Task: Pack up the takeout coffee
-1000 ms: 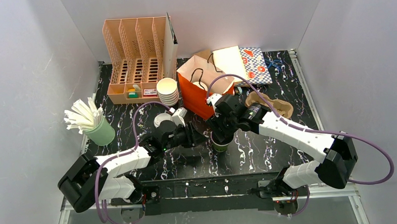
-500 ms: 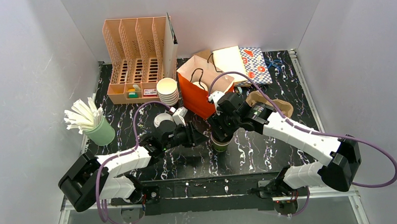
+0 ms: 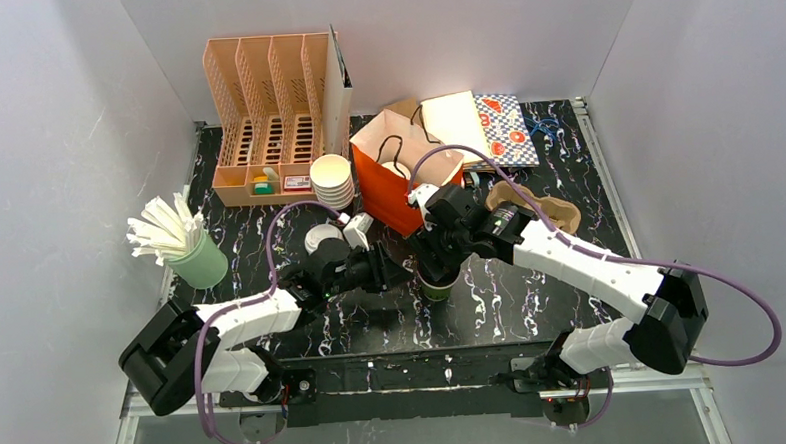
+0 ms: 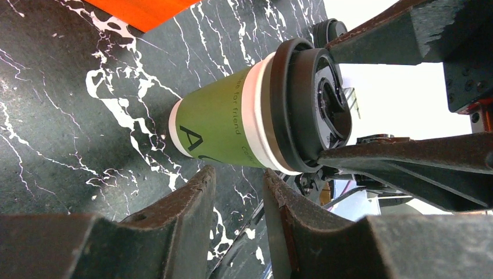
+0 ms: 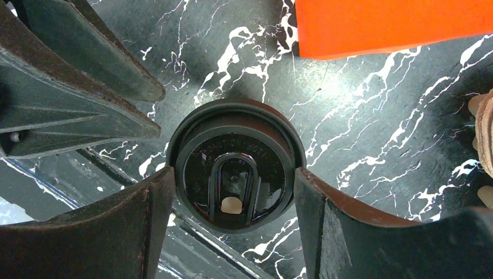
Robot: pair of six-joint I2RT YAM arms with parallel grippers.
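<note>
A takeout coffee, a green cup (image 3: 438,282) (image 4: 224,131) with a black lid (image 5: 234,164) (image 4: 308,110), stands upright on the black marbled table (image 3: 512,297) just in front of the orange bag. My right gripper (image 3: 439,263) (image 5: 232,174) comes down from above, shut on the lid's rim with a finger touching each side. My left gripper (image 3: 396,272) (image 4: 238,174) lies low at the cup's left. It is open a narrow gap with nothing between its fingers (image 5: 87,87), whose tips stop just short of the cup wall.
The open orange paper bag (image 3: 392,177) stands behind the cup, with a stack of white cups (image 3: 332,182) and a peach organizer (image 3: 269,117) to its left. A round white lid (image 3: 322,237) sits by the left arm. A brown cup carrier (image 3: 544,207) lies to the right and a straw holder (image 3: 198,256) at far left.
The right arm's elbow swayed slightly right and back. The cup and both grippers stay where they were.
</note>
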